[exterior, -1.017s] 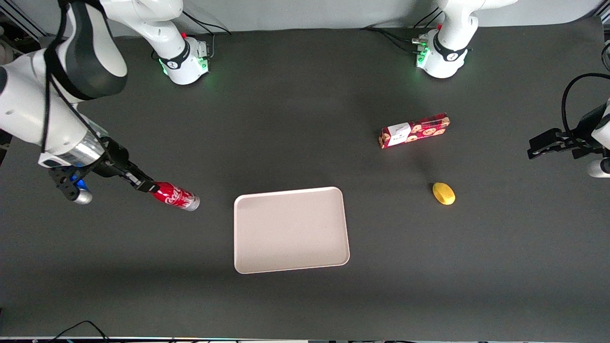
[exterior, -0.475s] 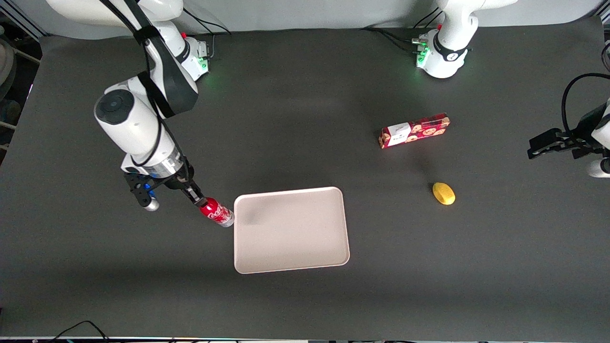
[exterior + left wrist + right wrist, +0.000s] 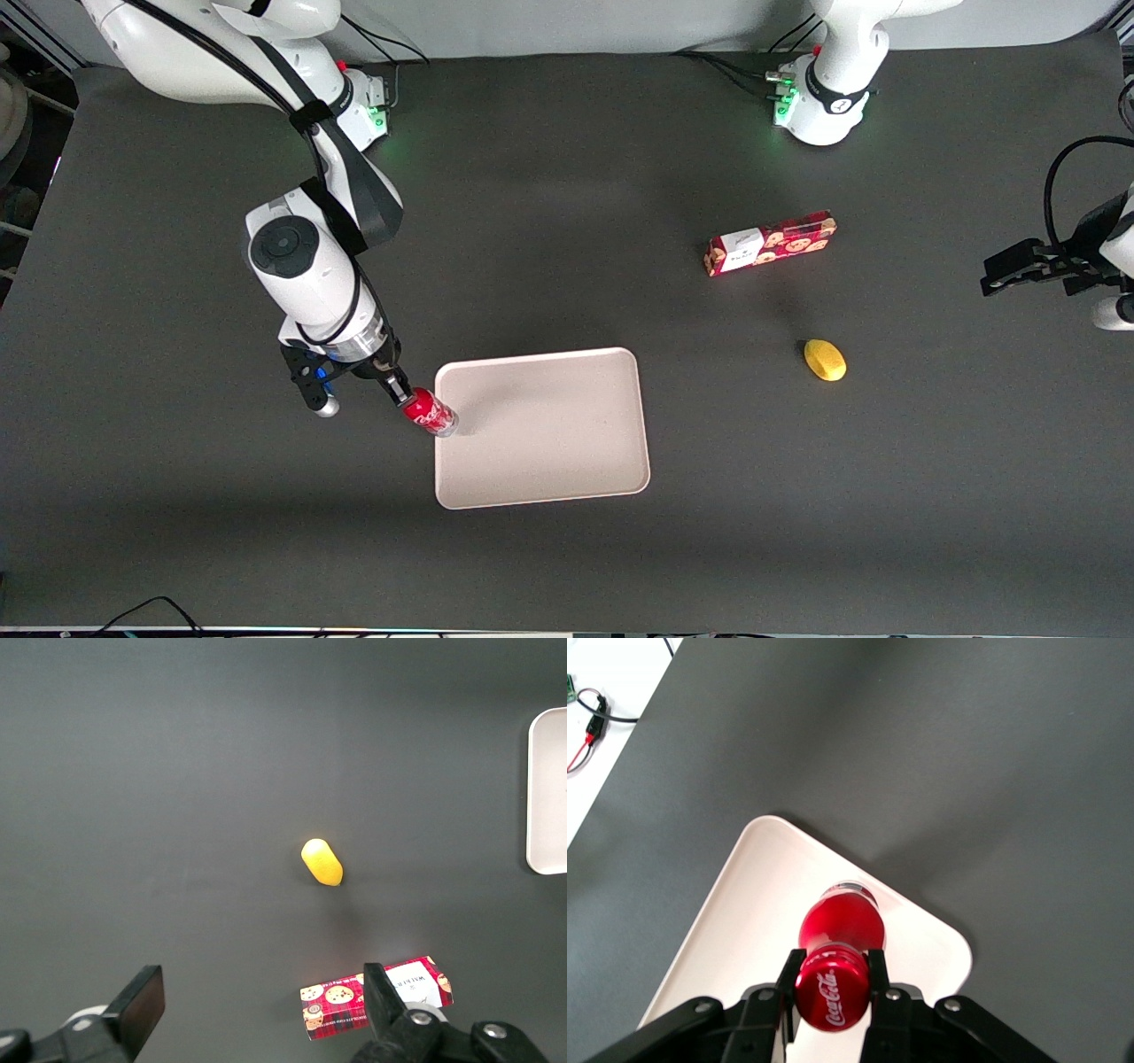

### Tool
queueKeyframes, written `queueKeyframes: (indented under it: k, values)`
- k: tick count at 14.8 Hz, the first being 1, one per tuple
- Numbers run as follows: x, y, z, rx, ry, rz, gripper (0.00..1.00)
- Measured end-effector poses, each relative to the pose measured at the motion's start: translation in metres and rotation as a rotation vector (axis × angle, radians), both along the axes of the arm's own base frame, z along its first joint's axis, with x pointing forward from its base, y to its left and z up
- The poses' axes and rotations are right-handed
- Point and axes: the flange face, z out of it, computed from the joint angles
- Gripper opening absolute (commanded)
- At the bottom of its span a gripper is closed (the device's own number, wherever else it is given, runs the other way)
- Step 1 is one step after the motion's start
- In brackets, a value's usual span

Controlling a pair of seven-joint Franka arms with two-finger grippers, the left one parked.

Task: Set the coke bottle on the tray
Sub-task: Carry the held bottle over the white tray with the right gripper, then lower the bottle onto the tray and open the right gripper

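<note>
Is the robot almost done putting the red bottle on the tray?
Nearly. Done: the gripper has the coke bottle pinched by its cap and lifted. In hand: the bottle hangs over the edge of the tray nearest the working arm, its base just above the tray in the wrist view. Left: lower it onto the tray and let go.

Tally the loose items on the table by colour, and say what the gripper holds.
Red: 2, the coke bottle and the patterned box
Yellow: 1, the small oval object
Pinkish-white: 1, the tray
Total: 4
The gripper is shut on the coke bottle's cap, over the tray's edge toward the working arm's end.
</note>
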Motion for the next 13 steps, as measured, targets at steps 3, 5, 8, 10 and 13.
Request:
queueKeyframes:
  k: [3, 5, 8, 10, 13]
  values:
    - [0.011, 0.011, -0.022, -0.012, -0.020, -0.051, 0.00]
    - [0.017, 0.014, -0.035, -0.013, -0.014, -0.062, 0.00]
    - [0.020, 0.018, -0.037, -0.005, -0.017, -0.060, 0.00]
    - [0.019, 0.022, -0.038, 0.002, -0.023, -0.054, 0.21]
    - [0.020, 0.023, -0.039, 0.006, -0.024, -0.058, 0.77]
